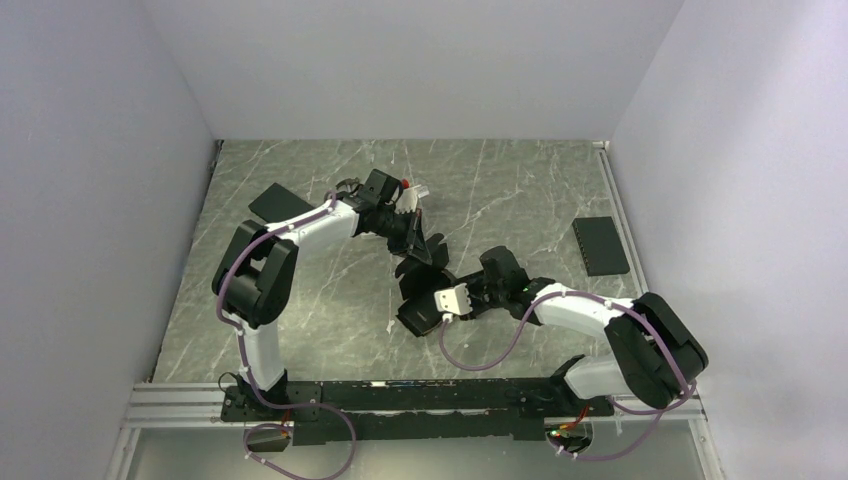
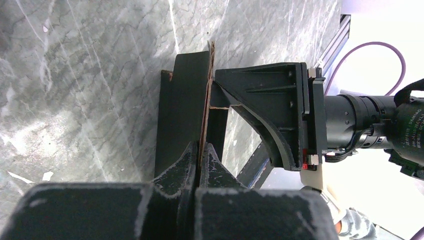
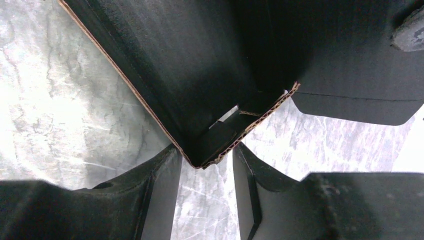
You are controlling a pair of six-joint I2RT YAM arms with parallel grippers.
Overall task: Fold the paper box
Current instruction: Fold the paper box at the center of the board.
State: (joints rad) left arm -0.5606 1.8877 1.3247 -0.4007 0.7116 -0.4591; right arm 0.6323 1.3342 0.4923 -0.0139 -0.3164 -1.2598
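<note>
Grey marble table (image 1: 300, 330), white walls on 3 sides. From above: box (image 1: 420, 280) at mid-table, half-formed, panels raised off the flat, caught between 2 arms. Left gripper (image 1: 422, 248) at its far end, right gripper (image 1: 440, 305) at its near end. Right slab (image 1: 600, 245) and left slab (image 1: 280, 203) well apart from the work.

Left wrist view: fingers (image 2: 182, 167) pressed together on the raw edge of 1 upright panel, pinching the cardboard. Probably done to anchor that wall on end so the opposite arm has something firm to fold against. Right gripper's body close beside the same panel, 1 fingertip at or very near its top edge (contact hard to judge).

Right wrist view: fingers (image 3: 157, 190) spread, straddling a box corner low in the gap, not clamped on it. Small tab and pale slit visible inside the corner. Likely poised there to square the corner or catch an end flap. Roughly midway through the folding, flaps loose, nothing locked.
</note>
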